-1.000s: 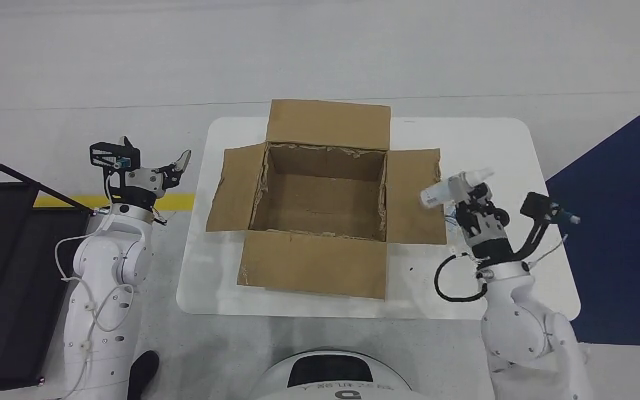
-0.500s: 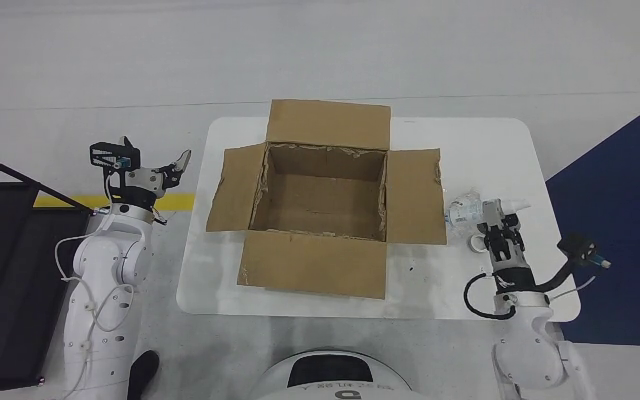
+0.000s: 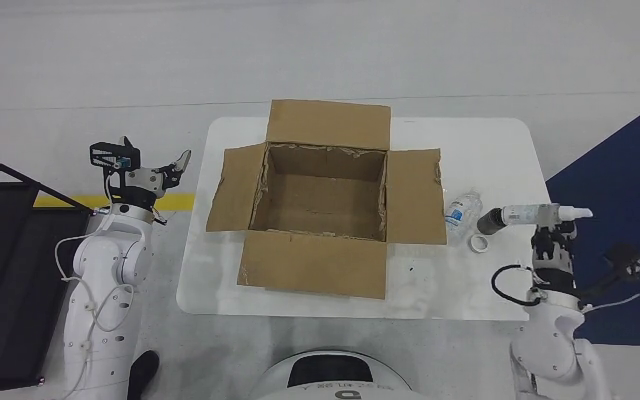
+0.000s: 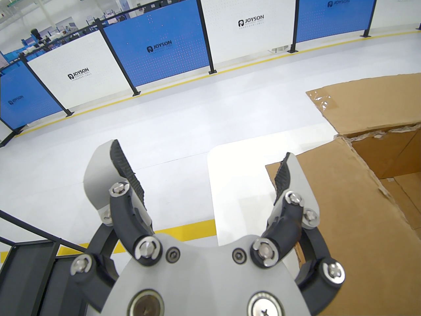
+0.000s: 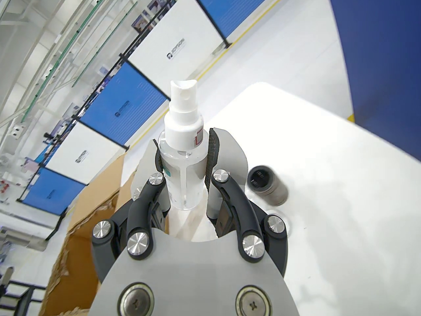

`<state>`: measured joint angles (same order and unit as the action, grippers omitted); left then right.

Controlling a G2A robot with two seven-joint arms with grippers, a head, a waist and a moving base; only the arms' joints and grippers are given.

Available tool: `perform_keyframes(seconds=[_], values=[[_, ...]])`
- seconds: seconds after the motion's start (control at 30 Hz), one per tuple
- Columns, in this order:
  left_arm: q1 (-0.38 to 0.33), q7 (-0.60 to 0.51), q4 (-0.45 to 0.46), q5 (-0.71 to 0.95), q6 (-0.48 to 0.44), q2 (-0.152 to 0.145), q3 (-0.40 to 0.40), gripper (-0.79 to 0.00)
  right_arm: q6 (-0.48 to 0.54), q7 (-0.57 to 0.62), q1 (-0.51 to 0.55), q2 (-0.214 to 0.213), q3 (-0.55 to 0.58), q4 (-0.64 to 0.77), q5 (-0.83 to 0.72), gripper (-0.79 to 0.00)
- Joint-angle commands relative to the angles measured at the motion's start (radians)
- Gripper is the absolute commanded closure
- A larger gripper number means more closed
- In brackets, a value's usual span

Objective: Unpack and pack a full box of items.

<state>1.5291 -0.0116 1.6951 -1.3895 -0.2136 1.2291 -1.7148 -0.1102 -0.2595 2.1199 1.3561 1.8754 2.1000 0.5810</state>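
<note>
Away from the box (image 3: 315, 262) the spray bottle (image 5: 182, 172) was carried, squeezed at its middle by the right fingers (image 5: 212, 152); likely light and slippery; the left fingers (image 4: 126, 172) are spread, empty.

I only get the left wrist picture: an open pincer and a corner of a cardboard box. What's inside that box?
Observer: From above, the box is empty.
Operator: Where are its things?
Observer: A small clear bottle lies on the table, just off the box's right side.
Operator: And the other arm?
Observer: The right pincer is shut on a spray bottle.
</note>
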Motion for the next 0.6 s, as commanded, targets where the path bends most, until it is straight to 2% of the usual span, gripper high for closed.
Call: perform_keyframes(seconds=[0.0,0.1,0.2,0.37,0.57], values=[[0.0,0.0,0.0,0.0,0.0,0.0,0.0,-0.785,-0.025,-0.069,-0.017,0.002,0.019,-0.063,0.038,0.0],[0.0,0.0,0.0,0.0,0.0,0.0,0.0,-0.785,-0.087,-0.18,-0.072,0.006,0.005,-0.165,0.145,0.0],[0.0,0.0,0.0,0.0,0.0,0.0,0.0,-0.785,-0.145,-0.257,-0.141,0.011,-0.056,-0.277,0.255,0.0],[0.0,0.0,0.0,0.0,0.0,0.0,0.0,-0.785,-0.237,-0.31,-0.245,0.017,-0.118,-0.439,0.401,0.0],[0.0,0.0,0.0,0.0,0.0,0.0,0.0,-0.785,-0.259,-0.317,-0.277,0.019,-0.125,-0.525,0.468,0.0]])
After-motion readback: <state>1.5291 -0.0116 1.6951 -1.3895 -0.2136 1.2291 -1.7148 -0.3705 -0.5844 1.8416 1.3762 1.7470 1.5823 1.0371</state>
